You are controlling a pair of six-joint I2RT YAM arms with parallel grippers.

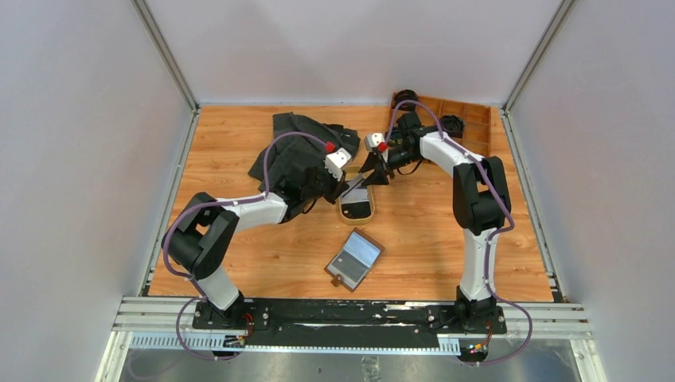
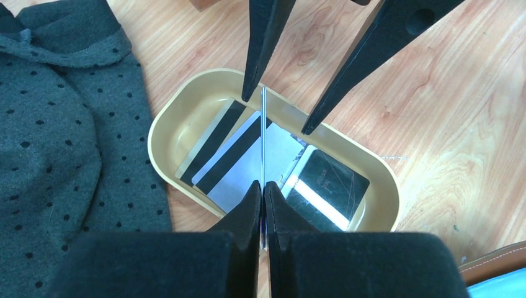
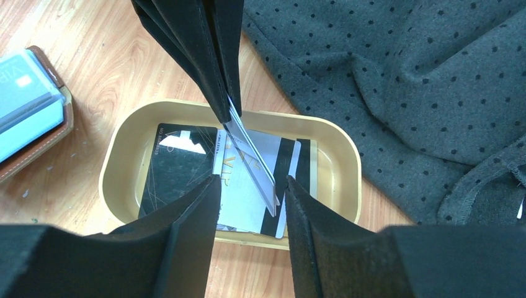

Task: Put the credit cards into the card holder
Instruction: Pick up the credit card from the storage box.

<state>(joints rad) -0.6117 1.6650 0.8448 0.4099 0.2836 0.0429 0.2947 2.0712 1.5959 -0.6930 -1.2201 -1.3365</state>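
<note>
My left gripper (image 2: 263, 186) is shut on a thin credit card (image 2: 263, 136), held on edge above the oval tan tray (image 2: 173, 112). My right gripper (image 3: 248, 180) is open, its fingers on either side of the card's free end (image 3: 254, 162) without closing on it. Several more cards lie in the tray: striped ones (image 2: 217, 149), a pale grey one (image 3: 245, 202) and a black one (image 2: 325, 183). The brown card holder (image 1: 354, 259) lies open on the table nearer the arms, with a light blue card (image 3: 25, 105) on it. In the top view both grippers meet over the tray (image 1: 357, 208).
A dark dotted cloth (image 1: 298, 151) lies bunched left of the tray and under the left arm; it also shows in the right wrist view (image 3: 403, 81). A wooden compartment box (image 1: 470, 123) stands at the back right. Grey walls enclose the wooden table.
</note>
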